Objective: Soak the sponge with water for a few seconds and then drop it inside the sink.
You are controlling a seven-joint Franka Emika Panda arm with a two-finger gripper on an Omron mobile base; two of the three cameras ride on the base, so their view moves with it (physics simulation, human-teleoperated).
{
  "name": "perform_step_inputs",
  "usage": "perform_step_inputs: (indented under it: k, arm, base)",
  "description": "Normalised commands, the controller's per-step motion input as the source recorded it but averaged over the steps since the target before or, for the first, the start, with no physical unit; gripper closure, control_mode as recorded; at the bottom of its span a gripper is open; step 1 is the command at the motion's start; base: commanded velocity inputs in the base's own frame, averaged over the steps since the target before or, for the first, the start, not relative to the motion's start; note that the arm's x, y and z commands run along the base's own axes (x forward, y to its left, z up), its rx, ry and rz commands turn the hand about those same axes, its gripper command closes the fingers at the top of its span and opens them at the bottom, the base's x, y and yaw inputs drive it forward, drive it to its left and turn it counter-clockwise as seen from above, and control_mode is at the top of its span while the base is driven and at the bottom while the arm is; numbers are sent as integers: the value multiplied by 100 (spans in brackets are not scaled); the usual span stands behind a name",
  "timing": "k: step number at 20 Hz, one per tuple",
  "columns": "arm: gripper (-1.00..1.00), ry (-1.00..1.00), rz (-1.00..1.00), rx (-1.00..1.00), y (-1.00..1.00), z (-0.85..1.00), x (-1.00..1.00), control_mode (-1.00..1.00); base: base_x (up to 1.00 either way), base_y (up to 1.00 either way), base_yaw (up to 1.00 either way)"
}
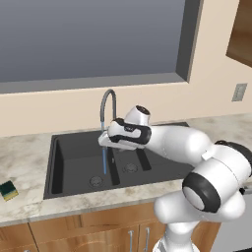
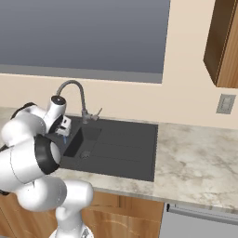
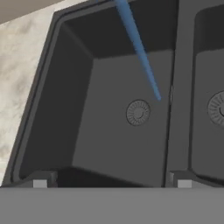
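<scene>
Dark charcoal sink (image 1: 74, 147), one, set into a pale marbled bench (image 1: 24, 157); two basins inside it, one round drain in each (both drains (image 3: 138, 112) plain in the hand view). One grey gooseneck faucet (image 1: 108, 98) at the back rim, one thin blue stream of water (image 1: 104, 160) falling straight from its spout into the left basin, landing near the divider. One sponge (image 1: 8, 190), yellow with a dark green face, lying on the bench well to the left of the sink, near the front edge, dry and apart from the stream. One white arm reaching over the sink, its gripper (image 3: 111, 183) hanging above the basins just beside the water, jaws spread wide and holding nothing (two pale grey fingertips (image 3: 40, 183) well apart at the bottom of the hand view). One large window above the faucet, one wall outlet (image 2: 226, 104) to the right, wooden cupboard fronts below the bench.
</scene>
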Motion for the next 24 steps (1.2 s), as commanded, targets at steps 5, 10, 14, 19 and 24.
perform_step_inputs:
  k: [5,10,14,19,24]
  arm:
    - [-100,0,8,-4,61,0,-2,-100]
    - [-100,0,6,-6,64,2,-3,-100]
    - [-100,0,5,-6,64,3,-5,-100]
    - [-100,0,5,-5,61,3,-10,-100]
    - [-100,0,2,-7,56,7,-12,-100]
  base:
    - [0,0,0]
    - [0,0,0]
    - [0,0,0]
    - [0,0,0]
    - [0,0,0]
